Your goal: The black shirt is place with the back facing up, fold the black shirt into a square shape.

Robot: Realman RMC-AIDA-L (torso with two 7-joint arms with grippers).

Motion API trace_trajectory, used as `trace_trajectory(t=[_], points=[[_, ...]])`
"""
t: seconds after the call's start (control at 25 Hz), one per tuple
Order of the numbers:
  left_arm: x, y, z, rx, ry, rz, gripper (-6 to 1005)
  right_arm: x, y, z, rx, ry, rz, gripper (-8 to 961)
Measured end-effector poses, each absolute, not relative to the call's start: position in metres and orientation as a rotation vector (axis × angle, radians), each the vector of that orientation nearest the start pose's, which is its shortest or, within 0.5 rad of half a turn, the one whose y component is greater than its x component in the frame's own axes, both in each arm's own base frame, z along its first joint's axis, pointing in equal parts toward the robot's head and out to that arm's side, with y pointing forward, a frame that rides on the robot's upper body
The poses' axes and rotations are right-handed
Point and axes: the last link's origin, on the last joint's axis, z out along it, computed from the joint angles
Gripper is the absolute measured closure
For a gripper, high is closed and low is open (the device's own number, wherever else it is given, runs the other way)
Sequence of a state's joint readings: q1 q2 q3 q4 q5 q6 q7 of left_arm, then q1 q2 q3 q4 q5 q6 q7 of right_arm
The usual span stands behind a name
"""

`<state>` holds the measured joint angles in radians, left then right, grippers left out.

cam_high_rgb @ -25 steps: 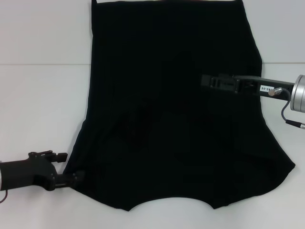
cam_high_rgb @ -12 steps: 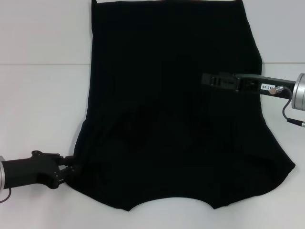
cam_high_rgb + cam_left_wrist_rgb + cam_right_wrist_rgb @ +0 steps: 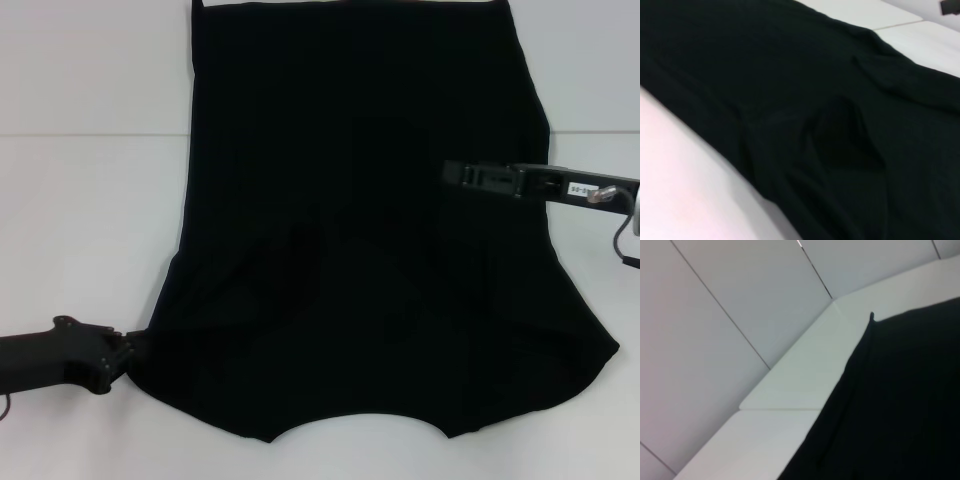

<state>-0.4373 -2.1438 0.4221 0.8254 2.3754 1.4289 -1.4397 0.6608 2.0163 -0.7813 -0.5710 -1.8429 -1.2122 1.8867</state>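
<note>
The black shirt lies spread flat on the white table, plain side up, with no lettering showing. It fills most of the head view, with the curved neck edge toward me. My left gripper is low at the shirt's near left corner, right at the cloth edge. My right gripper hovers over the right half of the shirt, pointing left. The left wrist view shows wrinkled black cloth close up. The right wrist view shows the shirt's far part.
The white table shows bare on both sides of the shirt, with a seam line running across it. A grey panelled wall stands behind the table's far edge.
My left arm has stayed at the shirt's near left corner, and its gripper has closed. My right arm has pulled back a little to the right. The shirt lies much the same.
</note>
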Motion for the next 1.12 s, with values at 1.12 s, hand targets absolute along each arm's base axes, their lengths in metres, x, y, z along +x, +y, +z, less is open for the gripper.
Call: trace_trajectory(t=[1.12], points=[[-0.348,0.298,0.031,-2.441,-0.917,-0.273,973,0.346,0.347,0.069,-2.117,1.700,0.451,72]])
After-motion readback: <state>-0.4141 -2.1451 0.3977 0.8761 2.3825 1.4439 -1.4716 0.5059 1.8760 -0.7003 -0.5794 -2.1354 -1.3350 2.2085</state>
